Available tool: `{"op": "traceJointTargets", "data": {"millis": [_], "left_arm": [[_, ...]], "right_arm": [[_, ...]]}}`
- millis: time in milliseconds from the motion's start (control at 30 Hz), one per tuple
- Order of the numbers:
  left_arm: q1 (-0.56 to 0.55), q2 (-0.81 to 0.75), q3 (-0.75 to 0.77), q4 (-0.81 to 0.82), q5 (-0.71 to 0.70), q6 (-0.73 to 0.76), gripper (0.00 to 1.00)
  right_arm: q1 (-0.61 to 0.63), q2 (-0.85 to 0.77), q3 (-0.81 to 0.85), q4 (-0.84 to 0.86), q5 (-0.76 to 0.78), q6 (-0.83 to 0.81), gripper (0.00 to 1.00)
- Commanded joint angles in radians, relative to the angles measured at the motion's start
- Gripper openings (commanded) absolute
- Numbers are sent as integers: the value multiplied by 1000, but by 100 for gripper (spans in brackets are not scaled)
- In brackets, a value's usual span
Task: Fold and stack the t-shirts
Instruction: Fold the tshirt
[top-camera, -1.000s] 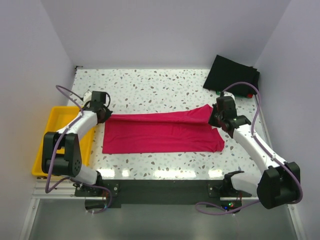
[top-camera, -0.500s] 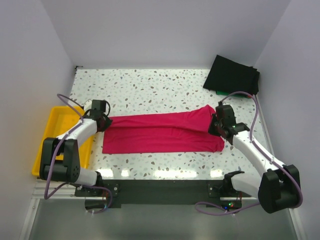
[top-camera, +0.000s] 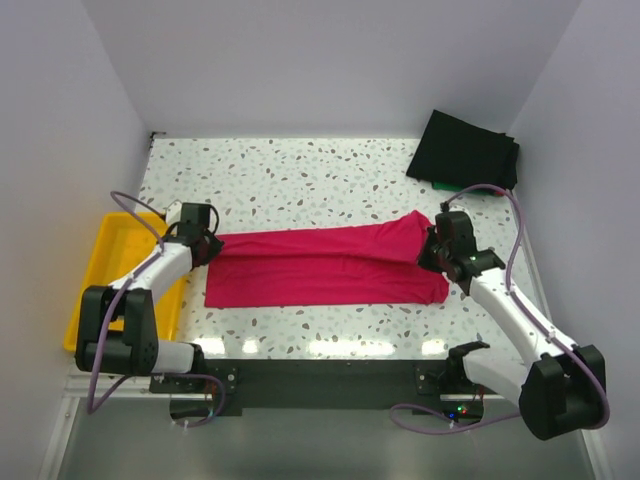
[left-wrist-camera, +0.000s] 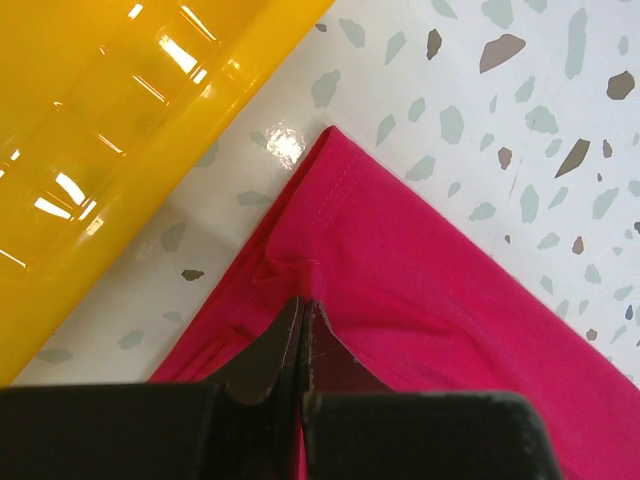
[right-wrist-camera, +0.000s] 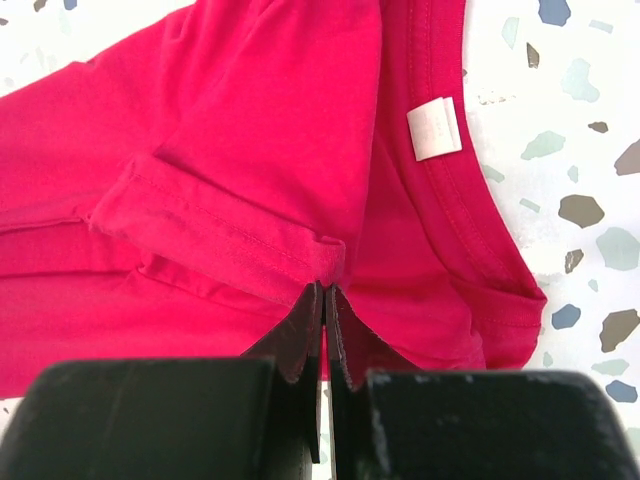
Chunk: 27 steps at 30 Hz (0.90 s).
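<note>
Dragging the t-shirt (top-camera: 320, 270) fold lower in frame than before; pinching its edges with left gripper (left-wrist-camera: 303, 305) and right gripper (right-wrist-camera: 327, 290) fully closed, keeping cloth taut.

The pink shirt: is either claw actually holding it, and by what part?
Yes, both. The left gripper pinches the shirt at its bottom edge near a corner, beside the tray. The right gripper pinches its sleeve hem.
</note>
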Motion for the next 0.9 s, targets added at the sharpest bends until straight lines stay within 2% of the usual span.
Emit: {"op": "traceJointTargets", "data": {"millis": [0, 267, 333, 367, 400, 433, 467, 500, 567, 733, 867], "left_arm": [[8, -37, 11, 17, -18, 8, 0], [8, -40, -38, 28, -20, 9, 0], [8, -44, -49, 34, -17, 8, 6], [8, -49, -52, 34, -15, 8, 10], [8, -57, -52, 35, -14, 8, 19], [8, -63, -53, 38, -9, 9, 22], [8, -69, -53, 42, -6, 11, 27], [8, -86, -53, 40, -3, 11, 35], [8, -110, -43, 37, 3, 11, 43], [8, -112, -9, 40, 32, 12, 44], [-12, -57, 26, 54, 51, 14, 41]], "right_arm": [[3, -43, 23, -18, 10, 11, 0], [3, -81, -44, -6, -30, 24, 0], [2, -90, -69, 0, -62, 28, 4], [2, -93, -75, 10, -72, 27, 15], [3, -98, -81, 13, -81, 28, 21], [3, -103, -87, 19, -99, 25, 27], [3, -113, -87, 27, -104, 22, 38], [3, -118, -86, 27, -104, 14, 42], [3, -124, -68, 25, -128, -4, 47], [5, -55, -12, 83, -162, -32, 50], [34, 96, 55, 148, -175, -38, 50]]}}
